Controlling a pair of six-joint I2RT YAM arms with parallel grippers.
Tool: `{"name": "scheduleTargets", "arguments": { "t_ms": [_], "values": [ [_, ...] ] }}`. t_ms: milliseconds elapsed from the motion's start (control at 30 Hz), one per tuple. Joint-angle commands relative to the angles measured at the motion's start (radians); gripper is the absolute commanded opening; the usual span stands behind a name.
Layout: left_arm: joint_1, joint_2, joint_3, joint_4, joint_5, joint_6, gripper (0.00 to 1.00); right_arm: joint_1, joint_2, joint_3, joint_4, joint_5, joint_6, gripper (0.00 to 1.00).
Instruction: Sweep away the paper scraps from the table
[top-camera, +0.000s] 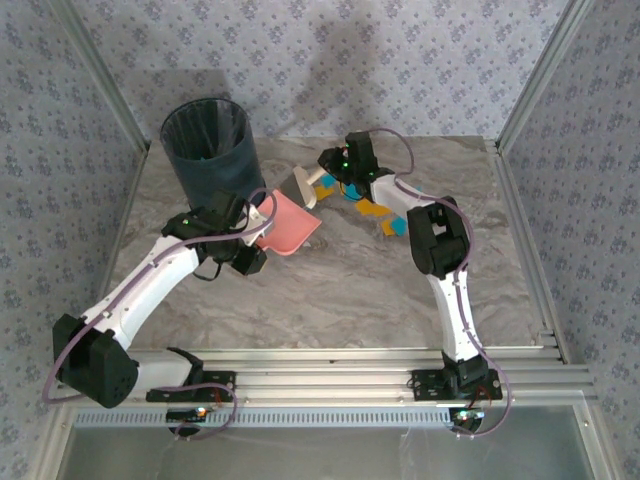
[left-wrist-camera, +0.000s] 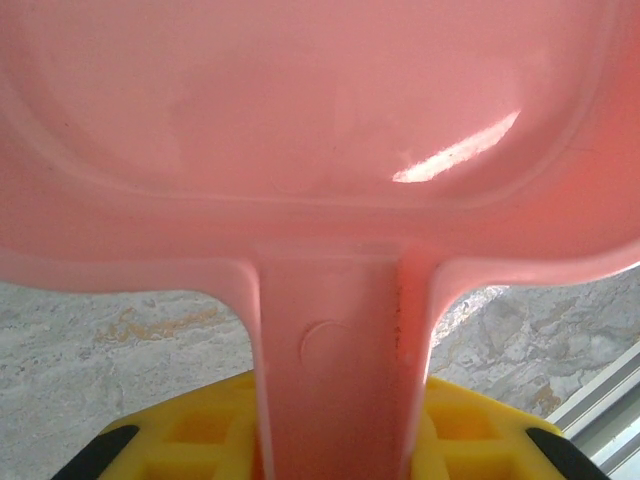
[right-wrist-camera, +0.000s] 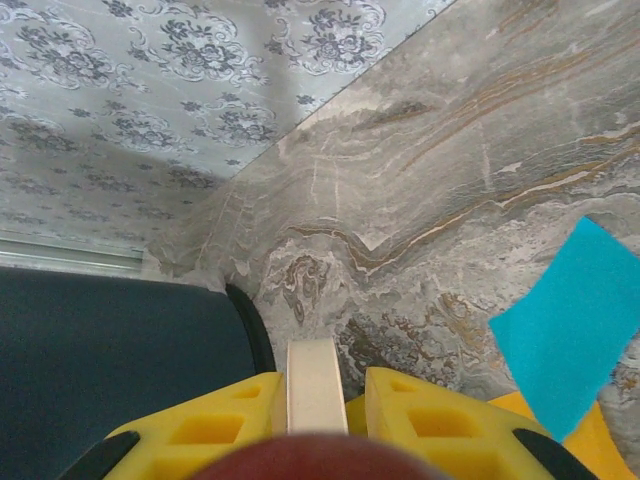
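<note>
Your left gripper (left-wrist-camera: 340, 435) is clenched on the handle of the pink dustpan (top-camera: 292, 228), which sits left of centre on the table (top-camera: 350, 300), just near of the dark bin (top-camera: 210, 150). Your right gripper (right-wrist-camera: 318, 400) is clenched on the pale handle of the brush (top-camera: 300, 187), whose head hangs at the far edge of the pan.

The paper scraps (top-camera: 372, 208) lie in a loose string to the right of the brush, running toward the near right beside the right arm's wrist and elbow. The right wrist view has a teal piece (right-wrist-camera: 575, 320) lying on an orange one just right of the fingers.

Watch these risks:

- The scraps are thin and flat, so a brush carried too high will likely ride over them, and one pressed too hard may flick them past the pan.
- From above you cannot tell whether the pan's front lip rests on the table. If it is raised, paper will slide under it rather than in.
- The brush is on the pan side of the pile, so you must reach past the scraps before pulling left. Lowering it early would push them further right.
- The right arm sits close over the scraps, so a low wrist could drag or scatter them.
- The bin stands close behind the left wrist, and a quick lift of the pan could knock it.
</note>
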Motion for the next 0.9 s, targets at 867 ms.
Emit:
{"name": "scheduleTargets", "arguments": {
  "t_ms": [867],
  "values": [
    [0.005, -0.014, -0.008, 0.017, 0.045, -0.016, 0.00, 0.004, -0.583, -0.707, -0.074, 0.367, -0.309, 0.00]
  ]
}}
